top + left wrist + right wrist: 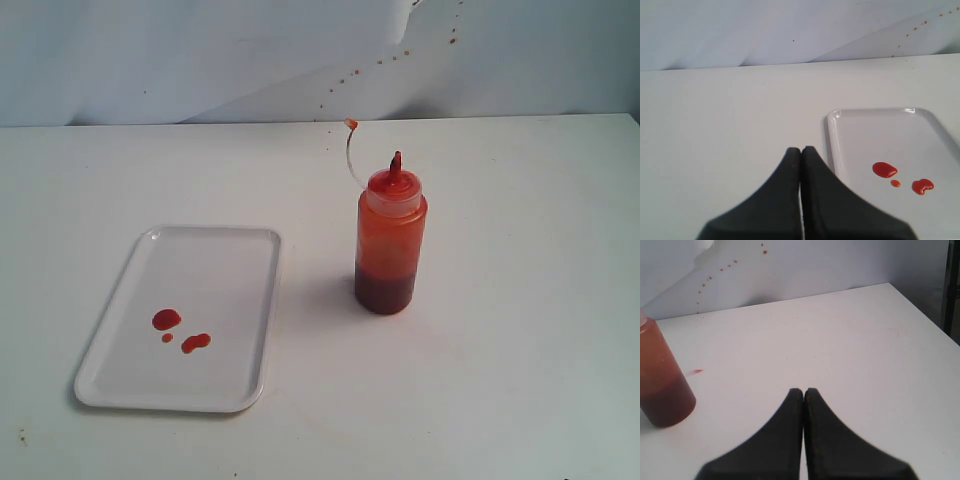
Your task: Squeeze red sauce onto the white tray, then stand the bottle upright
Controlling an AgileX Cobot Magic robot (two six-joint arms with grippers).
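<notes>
The bottle [389, 240] stands upright on the table right of the white tray [215, 250], its thin cap tether arcing up behind the nozzle. Three blobs of red sauce [167, 319] lie on the tray's near half. In the left wrist view my left gripper [801, 150] is shut and empty beside the tray's rim [831, 135], with the red sauce [884, 169] off to one side. My right gripper [803, 390] is shut on nothing, well apart from the bottle [662, 380]. Neither gripper shows in the exterior view.
A white backdrop with a trail of small red splatter dots [380, 62] rises behind the table. A short pinkish streak [695, 372] marks the tabletop near the bottle. The table's edge [925, 315] drops off beyond the right gripper.
</notes>
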